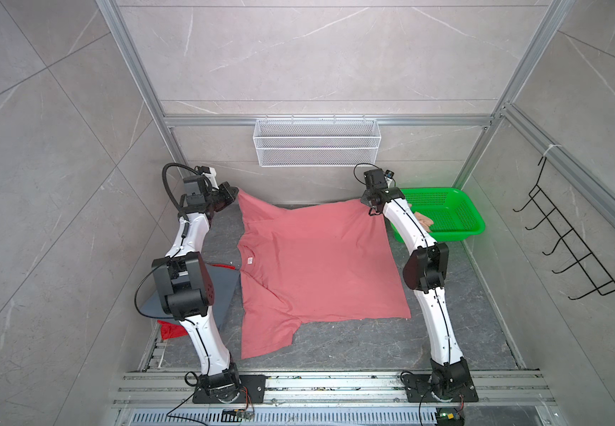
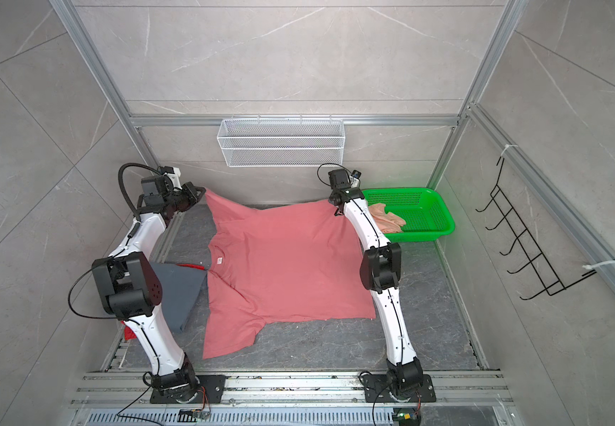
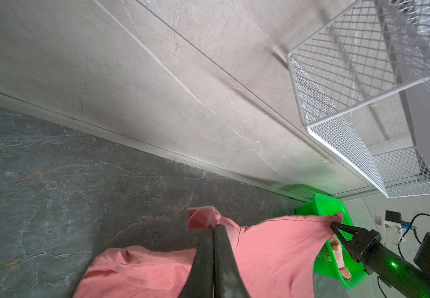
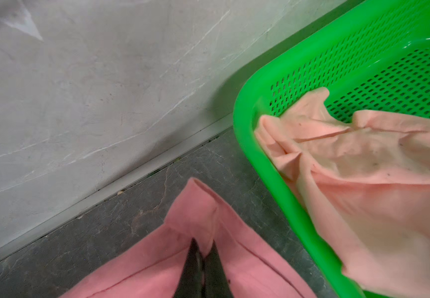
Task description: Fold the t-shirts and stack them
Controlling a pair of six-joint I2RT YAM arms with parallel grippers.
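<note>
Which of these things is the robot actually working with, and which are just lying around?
Part of the job: coral pink t-shirt, pale peach t-shirt, grey-blue t-shirt, red t-shirt.
Just there: green basket, white wire basket, black wire rack.

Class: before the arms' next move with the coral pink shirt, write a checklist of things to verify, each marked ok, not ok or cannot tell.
1. Left gripper shut on coral pink shirt: ok.
2. Right gripper shut on the same shirt's hem: ok.
3. Edge between them straight: not ok, it sags.
4. Peach shirt in green basket, clear of both grips: ok.
5. Grey-blue shirt free of the coral pink shirt: cannot tell.
</note>
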